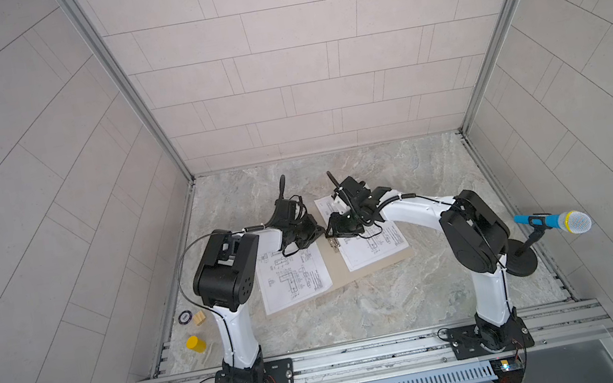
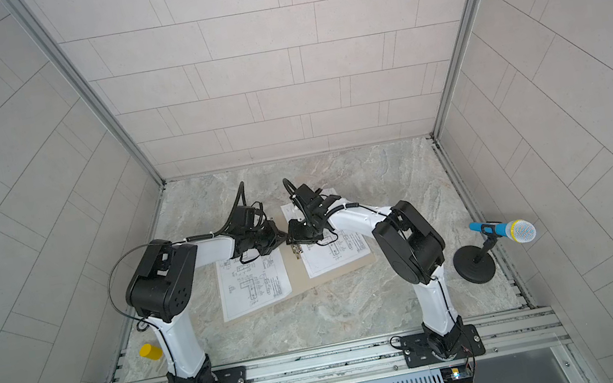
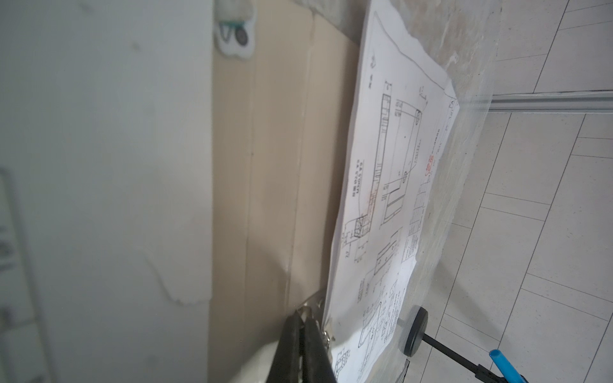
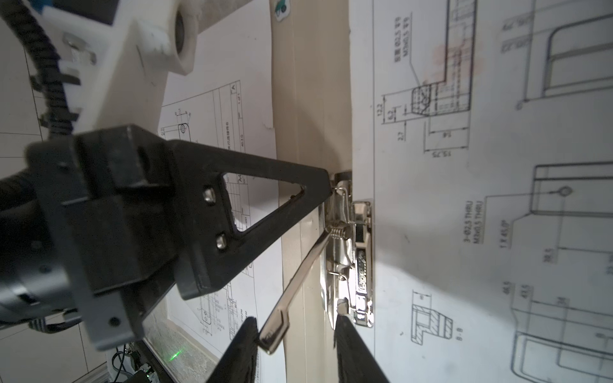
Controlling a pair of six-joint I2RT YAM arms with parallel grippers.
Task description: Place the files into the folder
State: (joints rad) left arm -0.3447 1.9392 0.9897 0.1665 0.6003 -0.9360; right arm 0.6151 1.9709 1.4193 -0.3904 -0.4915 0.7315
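Finishes: paper, card, metal, plastic.
Files (image 1: 294, 279) are looking like matt white paper; folder (image 3: 275, 165) is showing smooth matt tan cardboard, creased at the spine; its clip (image 4: 348, 258) is gleaming as polished metal; left gripper (image 3: 303, 318) fingers are reading as matt black plastic; tabletop (image 1: 358, 310) is showing a smooth marble-look surface; mic (image 1: 547, 221) is showing a blue plastic handle & wire-mesh head; frame rails (image 1: 365, 353) are looking like brushed alu; small block (image 1: 199, 317) is looking like bare wood.
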